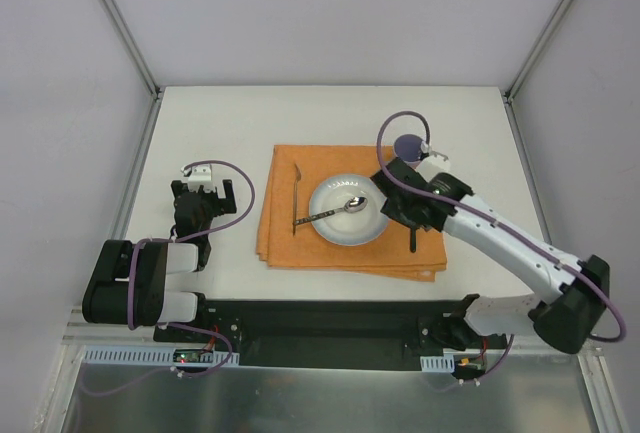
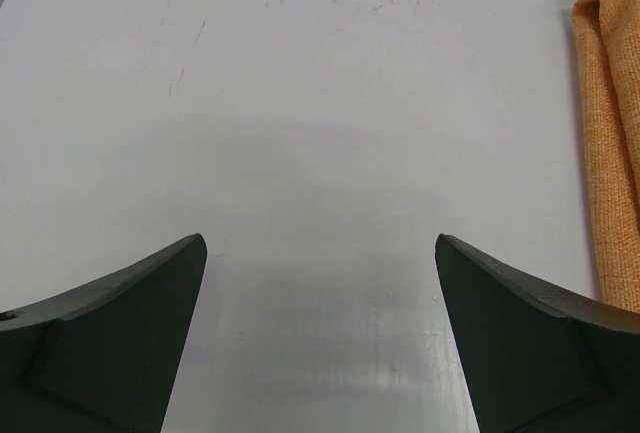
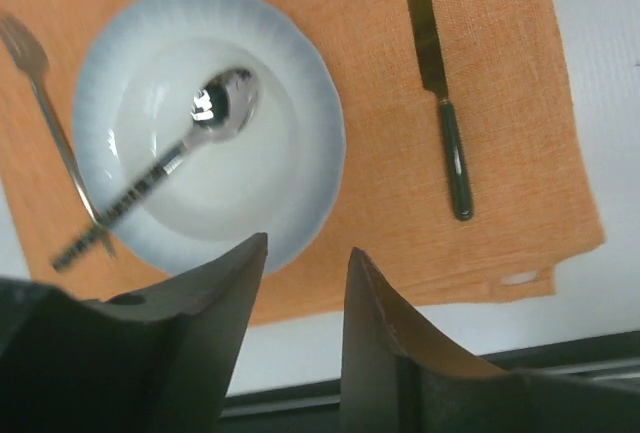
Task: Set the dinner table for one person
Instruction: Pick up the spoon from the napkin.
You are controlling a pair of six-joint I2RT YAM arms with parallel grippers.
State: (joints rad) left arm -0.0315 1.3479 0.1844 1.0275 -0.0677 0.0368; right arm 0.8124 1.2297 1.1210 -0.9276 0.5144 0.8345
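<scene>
The surface (image 2: 320, 103) is plain matte white with faint grey scuffs. The placemat (image 3: 500, 173) is orange with a fine woven texture. The plate (image 3: 310, 103) is white, shading to pale blue at its ribbed rim. The spoon (image 3: 150, 181) is silver; its dark handle seems banded light and dark, though it is blurred. The knife (image 3: 438, 88) has a dark green handle.

One worktop (image 1: 330, 113) carries one orange placemat (image 1: 285, 243). On the placemat are one pale bowl (image 1: 335, 230), one spoon (image 1: 345, 207) lying in the bowl, one fork (image 1: 296, 193) at the bowl's 9 o'clock and one knife (image 3: 447, 128) at its 3 o'clock. One small purple round object (image 1: 410, 145), too hidden to name, sits at the placemat's 1 o'clock corner. There are two pincers: the left pincer (image 2: 320, 243) and the right pincer (image 3: 305, 243).
</scene>
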